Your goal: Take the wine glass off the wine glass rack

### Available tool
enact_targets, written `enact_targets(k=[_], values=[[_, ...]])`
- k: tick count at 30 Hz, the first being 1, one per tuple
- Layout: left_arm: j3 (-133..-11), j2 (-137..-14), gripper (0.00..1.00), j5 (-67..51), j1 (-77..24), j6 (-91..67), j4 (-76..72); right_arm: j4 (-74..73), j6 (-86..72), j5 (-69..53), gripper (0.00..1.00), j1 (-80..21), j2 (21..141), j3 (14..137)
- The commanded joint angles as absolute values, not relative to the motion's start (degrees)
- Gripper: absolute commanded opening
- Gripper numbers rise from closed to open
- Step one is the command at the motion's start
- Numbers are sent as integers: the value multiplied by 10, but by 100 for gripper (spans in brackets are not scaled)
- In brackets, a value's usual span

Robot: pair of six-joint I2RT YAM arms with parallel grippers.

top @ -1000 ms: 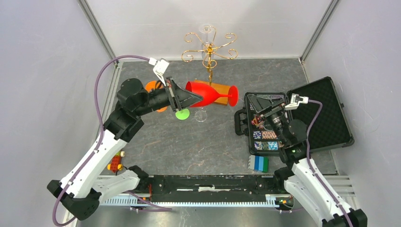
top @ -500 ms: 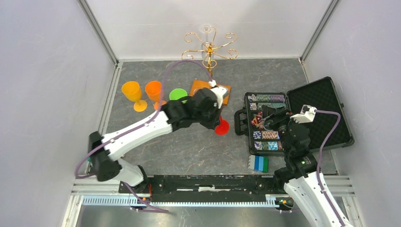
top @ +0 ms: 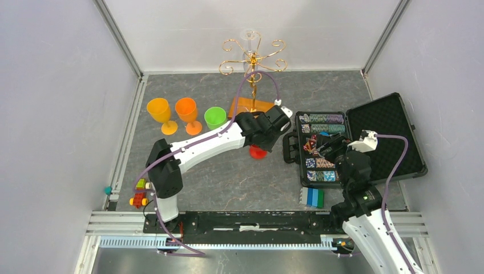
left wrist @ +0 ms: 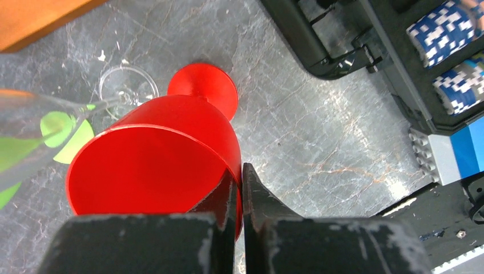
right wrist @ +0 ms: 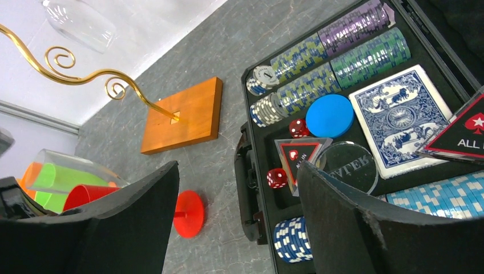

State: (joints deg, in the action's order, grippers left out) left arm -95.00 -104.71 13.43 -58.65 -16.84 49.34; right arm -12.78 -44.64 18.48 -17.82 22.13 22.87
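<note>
Grey marbled tabletop (top: 228, 177): left gripper (left wrist: 241, 174) pinches rim of red plastic wine glass (left wrist: 148, 165), clear of tall gold scroll-armed rack (top: 253, 60), near black poker case (top: 388, 131); level its foot flat before releasing; right gripper (right wrist: 237, 182) gapes wide.

Lab rig; white walls (top: 51, 114), alu frame (top: 117, 34)

Left arm (top: 205, 144) over red wine glass (top: 258, 152)

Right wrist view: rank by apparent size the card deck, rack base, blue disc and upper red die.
1. card deck
2. rack base, which lies farther from the camera, so its true size against the deck is unsure
3. blue disc
4. upper red die
</note>
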Motion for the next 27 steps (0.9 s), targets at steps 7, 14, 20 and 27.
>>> enact_targets(k=[7,14,20,27], values=[[-1042,-1103,8,136,-588,-122,492,-131,-431,189,81,-176,218,223],[-1073,-1112,23,127,-581,-118,492,-142,-430,188,81,-177,211,229],[-1112,-1078,54,123,-578,-92,511,-148,-432,185,81,-176,206,237],[-1156,-1003,81,43,-542,-71,490,-148,-440,178,81,-176,210,241]])
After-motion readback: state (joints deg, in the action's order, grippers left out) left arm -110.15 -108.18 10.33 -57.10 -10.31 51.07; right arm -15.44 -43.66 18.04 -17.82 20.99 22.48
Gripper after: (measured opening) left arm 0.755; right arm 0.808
